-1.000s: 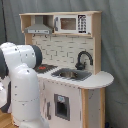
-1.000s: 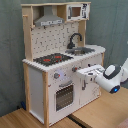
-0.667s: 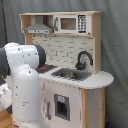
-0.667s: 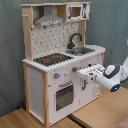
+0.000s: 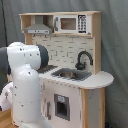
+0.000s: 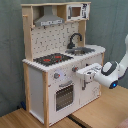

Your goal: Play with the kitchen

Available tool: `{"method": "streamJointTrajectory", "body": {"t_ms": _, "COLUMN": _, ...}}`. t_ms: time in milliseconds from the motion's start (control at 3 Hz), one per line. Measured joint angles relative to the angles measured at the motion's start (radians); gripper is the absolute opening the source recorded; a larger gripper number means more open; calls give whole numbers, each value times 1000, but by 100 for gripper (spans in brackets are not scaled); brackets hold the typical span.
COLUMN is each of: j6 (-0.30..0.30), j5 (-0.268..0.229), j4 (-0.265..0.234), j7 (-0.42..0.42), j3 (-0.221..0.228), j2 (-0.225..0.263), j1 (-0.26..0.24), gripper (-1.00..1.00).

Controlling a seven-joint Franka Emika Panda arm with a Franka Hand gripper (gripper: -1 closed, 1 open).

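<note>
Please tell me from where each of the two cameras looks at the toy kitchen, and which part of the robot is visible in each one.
First exterior view: close behind the arm, facing the kitchen from its sink end; the white arm fills the first exterior view's left.
Second exterior view: further back, off the stove corner, seeing the tool at the kitchen's front.
Both views share the kitchen, sink, faucet and hood.

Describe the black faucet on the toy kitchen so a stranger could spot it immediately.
Start at the toy kitchen, a white and light-wood unit with a dotted back panel. On its countertop, beside the red-ringed stove, is the sink. The faucet rises behind that sink: a black arch, the only dark curved piece standing above the counter.
</note>
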Motion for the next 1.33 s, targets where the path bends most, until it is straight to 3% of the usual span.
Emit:
{"method": "streamJointTrajectory", "body": {"t_ms": 667, "j6": 197, "j5": -50, "j4": 56, "j7": -2, "j3": -3, "j2": -7, "j1": -6, "gripper": 100}}
{"method": "streamJointTrajectory", "body": {"t_ms": 1000, "j6": 277, "j5": -59, "j4": 106, "j7": 0, "j3": -31, "j2": -40, "j1": -7, "gripper": 100}}
{"method": "streamJointTrajectory", "body": {"t_ms": 1333, "j6": 302, "j5": -59, "j4": 130, "j7": 82, "j3": -44, "j2": -94, "j1": -9, "gripper": 100}}
